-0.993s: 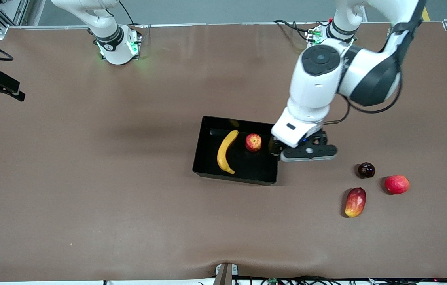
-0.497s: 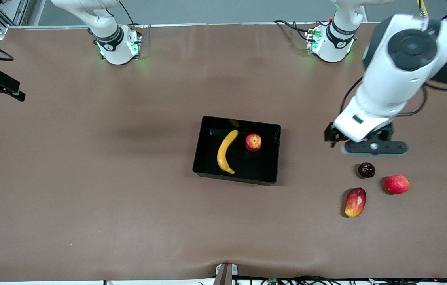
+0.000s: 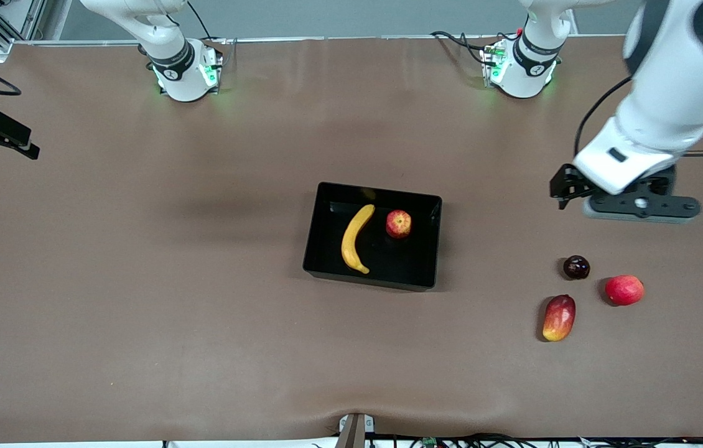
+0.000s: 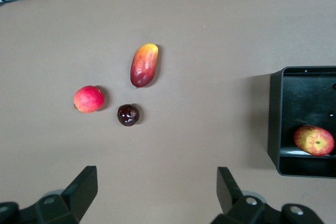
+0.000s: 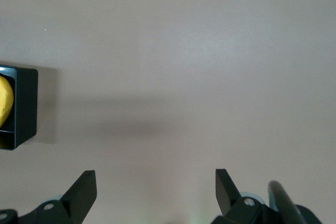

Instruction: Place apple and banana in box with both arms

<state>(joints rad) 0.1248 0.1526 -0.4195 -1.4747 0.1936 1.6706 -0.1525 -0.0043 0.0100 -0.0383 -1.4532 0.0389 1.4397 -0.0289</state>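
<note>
No words, numbers or signs can be read anywhere. The black bands on the two arm bases (image 3: 176, 62) carry a small white mark each, but it is too tiny to read. The box (image 3: 326, 249), the fruits and the tabletop (image 3: 140, 280) have no writing on them.
</note>
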